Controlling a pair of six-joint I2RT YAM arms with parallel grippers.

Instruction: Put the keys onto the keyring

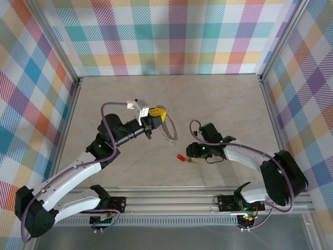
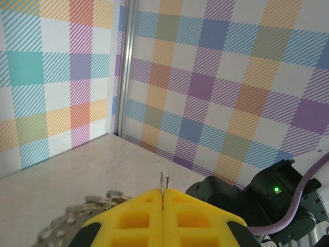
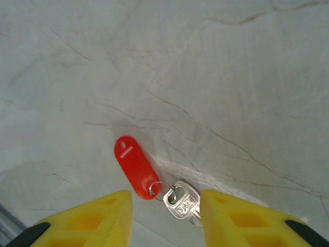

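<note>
Red plastic catches the eye first: one small tag (image 3: 134, 167) lying flat on the bench (image 1: 218, 104), joined by a little split ring to one silver key (image 3: 181, 201). So there is a single key, resting on the pale marbled surface towards the near edge, a bit right of centre, and well apart from the keyring.

There is one keyring (image 1: 171, 134) too, a thin grey hoop with a fringe of small metal pieces (image 2: 72, 221) along its rim. It sits left of and beyond the key, and it is held, not lying loose. The left fingers (image 2: 162, 216) are pressed together with the hoop's thin wire pinched upright in the seam between them.

Two arms are at work. The left one comes up from its base at the near left corner, bends at the elbow and stretches towards the middle of the bench. Its wrist is turned roughly level, so its camera looks across at the checked walls and at the dark body of the other arm.

The right arm swings out wide to the right, folds back and reaches left. The right fingers (image 3: 97, 218) point down at the bench and stand apart. The key lies in the gap between their tips, closer to the one on the right of that view, and they are not clamped on it.
</note>
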